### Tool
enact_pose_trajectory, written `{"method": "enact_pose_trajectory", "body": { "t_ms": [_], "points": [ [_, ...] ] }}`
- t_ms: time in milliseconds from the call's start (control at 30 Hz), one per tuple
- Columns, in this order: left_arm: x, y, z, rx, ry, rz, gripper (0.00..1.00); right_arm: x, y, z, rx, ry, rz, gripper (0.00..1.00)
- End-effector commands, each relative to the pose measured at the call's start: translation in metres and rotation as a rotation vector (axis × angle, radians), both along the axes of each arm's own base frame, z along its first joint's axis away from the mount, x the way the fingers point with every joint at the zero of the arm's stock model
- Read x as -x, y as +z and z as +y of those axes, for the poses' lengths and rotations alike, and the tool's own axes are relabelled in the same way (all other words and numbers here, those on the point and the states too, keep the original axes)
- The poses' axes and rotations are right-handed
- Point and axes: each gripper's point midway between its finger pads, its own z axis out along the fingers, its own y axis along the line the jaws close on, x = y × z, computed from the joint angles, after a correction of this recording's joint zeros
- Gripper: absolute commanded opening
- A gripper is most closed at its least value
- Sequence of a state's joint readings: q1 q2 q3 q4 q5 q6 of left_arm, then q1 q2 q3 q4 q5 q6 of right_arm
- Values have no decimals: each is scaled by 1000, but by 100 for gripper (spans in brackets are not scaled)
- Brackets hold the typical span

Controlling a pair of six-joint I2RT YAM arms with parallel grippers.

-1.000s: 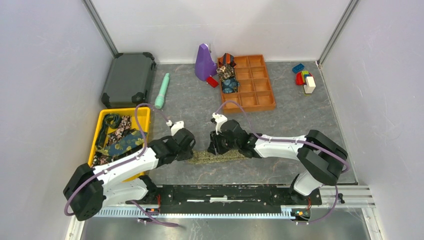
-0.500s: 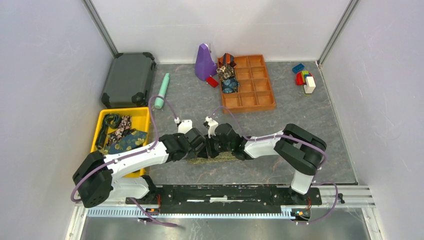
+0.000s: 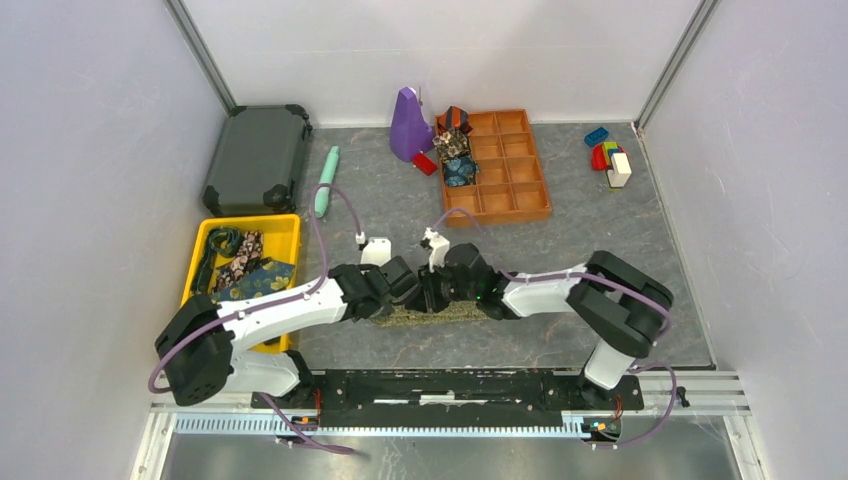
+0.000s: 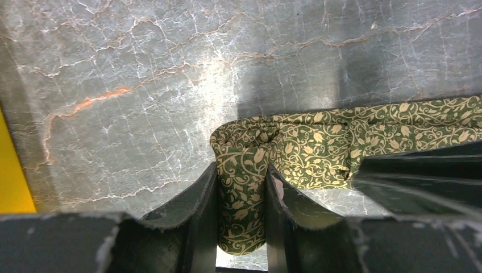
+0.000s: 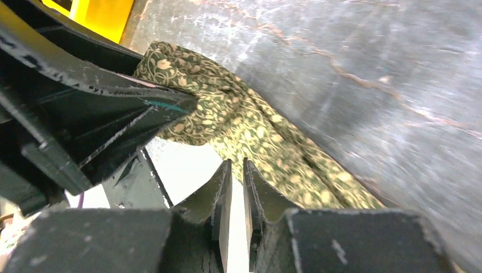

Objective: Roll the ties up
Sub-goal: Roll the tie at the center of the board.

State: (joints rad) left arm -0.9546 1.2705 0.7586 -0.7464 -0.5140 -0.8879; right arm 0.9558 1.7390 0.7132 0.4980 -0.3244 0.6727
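Observation:
An olive-gold patterned tie [image 3: 450, 314] lies as a strip on the grey mat in front of the arms. Its left end is coiled into a small roll [image 4: 244, 142]. My left gripper [image 4: 241, 169] is shut on that roll, one finger on each side. The flat rest of the tie [image 5: 256, 131] runs off to the right. My right gripper [image 5: 237, 162] sits right beside the left one [image 3: 405, 298], its tips at the tie's edge. Its jaws stand almost together with a thin slit, and nothing shows inside it. More ties [image 3: 240, 272] lie loose in the yellow bin [image 3: 290, 228].
An orange compartment tray [image 3: 520, 195] at the back holds rolled ties [image 3: 455, 150]. A purple object [image 3: 408, 125] stands beside it. A teal cylinder [image 3: 325, 183] and a dark case [image 3: 258, 155] sit back left. Toy blocks [image 3: 608, 160] are back right.
The left gripper has hardly moved with the tie's end, so the strip looks about as long and the two grippers are still close together. The right gripper's jaws have narrowed.

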Motion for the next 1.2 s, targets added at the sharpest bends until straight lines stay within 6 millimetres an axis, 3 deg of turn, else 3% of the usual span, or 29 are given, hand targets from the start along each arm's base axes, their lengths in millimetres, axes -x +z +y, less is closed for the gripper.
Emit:
{"method": "enact_pose_trajectory", "body": {
  "t_ms": [0, 367, 567, 767, 1000, 1167],
  "points": [
    [-9, 11, 7, -108, -12, -49, 18, -21, 16, -32, 55, -77, -101, 18],
    [-12, 9, 6, -317, -27, -63, 17, -64, 32, -123, 230, -329, -195, 21],
    [-13, 5, -2, -429, -41, -65, 16, -73, 37, -156, 257, -405, -210, 22],
    [-12, -7, -17, -480, -53, -49, 16, -75, 45, -175, 255, -445, -221, 22],
    [-9, -26, -36, -512, -73, -22, 16, -76, 56, -182, 237, -460, -245, 22],
    [-5, -43, -49, -542, -111, 41, 19, -71, 53, -184, 247, -454, -228, 22]
  ]
}}
